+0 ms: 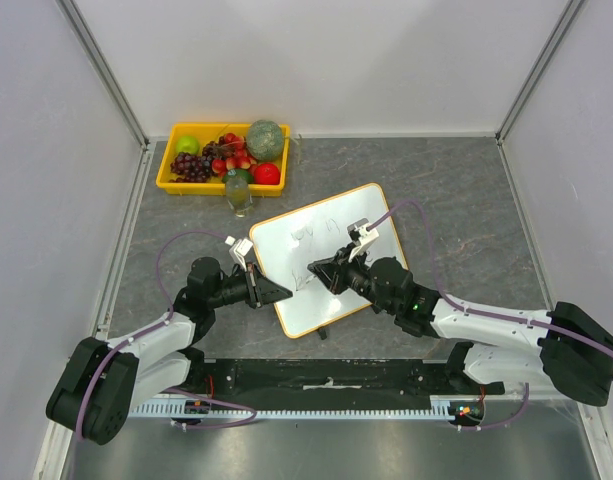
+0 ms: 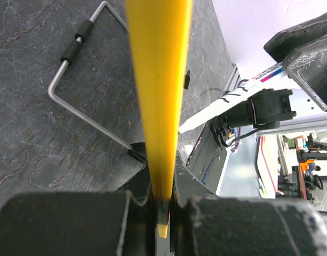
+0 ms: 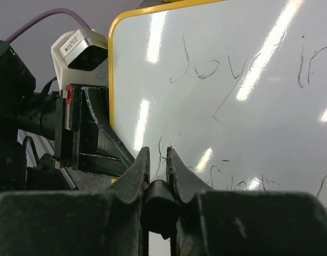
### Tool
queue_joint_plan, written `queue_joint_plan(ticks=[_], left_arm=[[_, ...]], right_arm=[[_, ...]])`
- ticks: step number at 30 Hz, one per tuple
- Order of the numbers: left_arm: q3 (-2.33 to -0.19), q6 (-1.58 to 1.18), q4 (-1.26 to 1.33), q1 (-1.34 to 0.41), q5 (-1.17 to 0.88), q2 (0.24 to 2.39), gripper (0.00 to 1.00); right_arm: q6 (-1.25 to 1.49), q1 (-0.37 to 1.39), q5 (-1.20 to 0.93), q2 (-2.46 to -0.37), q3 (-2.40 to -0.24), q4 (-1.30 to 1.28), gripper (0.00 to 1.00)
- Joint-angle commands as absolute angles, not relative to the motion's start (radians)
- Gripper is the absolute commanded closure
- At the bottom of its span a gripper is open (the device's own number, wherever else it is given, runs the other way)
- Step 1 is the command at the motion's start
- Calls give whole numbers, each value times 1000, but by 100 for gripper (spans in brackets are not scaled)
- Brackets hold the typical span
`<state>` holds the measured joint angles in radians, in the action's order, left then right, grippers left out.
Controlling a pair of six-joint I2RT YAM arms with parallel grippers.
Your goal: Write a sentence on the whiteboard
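Mid-table: left end effector (image 1: 284, 293) pinches whiteboard (image 1: 286, 250) | right end effector (image 1: 314, 270) pinches marker (image 2: 216, 109) | sentence (image 3: 206, 68) part-hidden

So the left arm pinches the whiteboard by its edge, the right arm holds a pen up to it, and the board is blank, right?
Not blank. The right wrist view shows thin dark handwritten words on the whiteboard, roughly "Joy in" with more strokes below. The rest stands: the left tool pinches its yellow edge, the right tool holds a dark marker up to it.
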<state>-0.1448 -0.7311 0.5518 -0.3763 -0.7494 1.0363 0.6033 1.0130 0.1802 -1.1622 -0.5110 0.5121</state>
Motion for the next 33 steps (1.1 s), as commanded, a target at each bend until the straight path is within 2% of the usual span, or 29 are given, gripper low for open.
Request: queue_joint_plan(ticks=[1,18,33], left_arm=[[-123,-635,428,-370,-650,1055,98],[-121,-635,428,-368,-653,1049,98],[-120,-635,428,-368,-653,1048,98]], right_arm=[[574,1014,245,-1170,-486,449,100],[555,1014,345,-1204,-583,491,100],[525,1009,408,-1187,-583,400,100]])
